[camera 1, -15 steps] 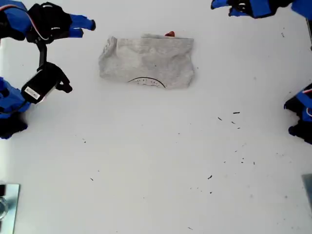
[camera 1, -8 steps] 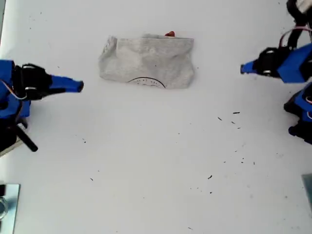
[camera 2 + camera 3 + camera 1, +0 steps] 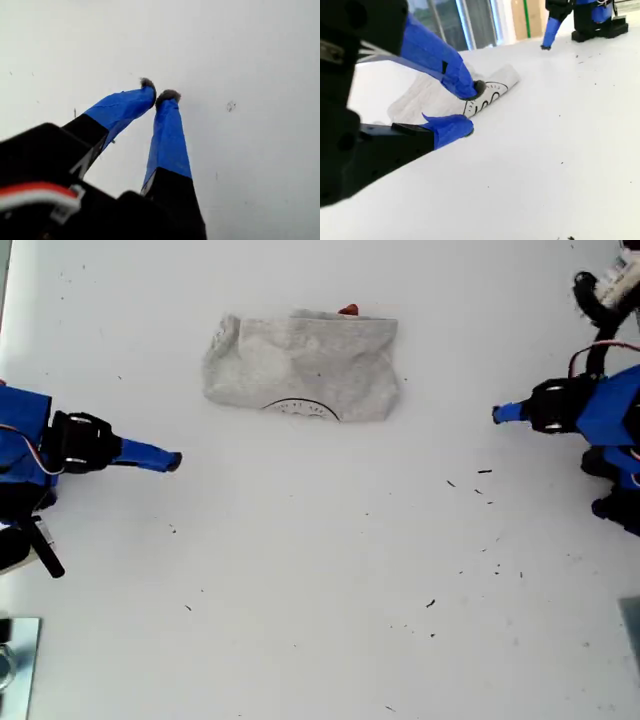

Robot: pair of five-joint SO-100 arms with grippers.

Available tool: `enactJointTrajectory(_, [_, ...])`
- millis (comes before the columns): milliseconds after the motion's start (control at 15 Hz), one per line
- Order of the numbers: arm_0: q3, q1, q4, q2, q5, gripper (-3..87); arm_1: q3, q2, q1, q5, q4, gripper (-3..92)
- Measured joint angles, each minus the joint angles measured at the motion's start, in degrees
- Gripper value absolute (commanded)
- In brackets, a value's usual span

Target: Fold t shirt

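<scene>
Both arms have swung down from the table's [image 3: 320,590] edge at the exterior view's top and now sit low at its two side edges, while the shirt [image 3: 300,370] has not shifted. It lies flat near that top edge, a little toward the exterior view's left, well apart from both grippers. My second gripper [image 3: 165,458], at the exterior view's left, points across the table with its jaws apart and nothing between them. My first gripper [image 3: 500,413], at the exterior view's right, has its tips nearly together over bare table, holding nothing. The shirt is already a compact grey rectangle, print [image 3: 300,408] along its nearer edge, with only a scrap of orange [image 3: 348,310] peeking out. The folding looks done, or one tidying fold short.
</scene>
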Motion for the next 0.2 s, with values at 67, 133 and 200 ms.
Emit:
enactJointTrajectory(67, [0.0, 0.18, 0.0, 0.0, 0.0, 7.7, 0.0, 0.0, 0.09, -2.29, 0.0, 4.0])
enactJointTrajectory(133, [0.0, 0.18, 0.0, 0.0, 0.0, 7.7, 0.0, 0.0, 0.0, -2.81, 0.0, 4.0])
enactJointTrajectory(200, [0.0, 0.18, 0.0, 0.0, 0.0, 7.7, 0.0, 0.0, 0.0, -2.99, 0.0, 4.0])
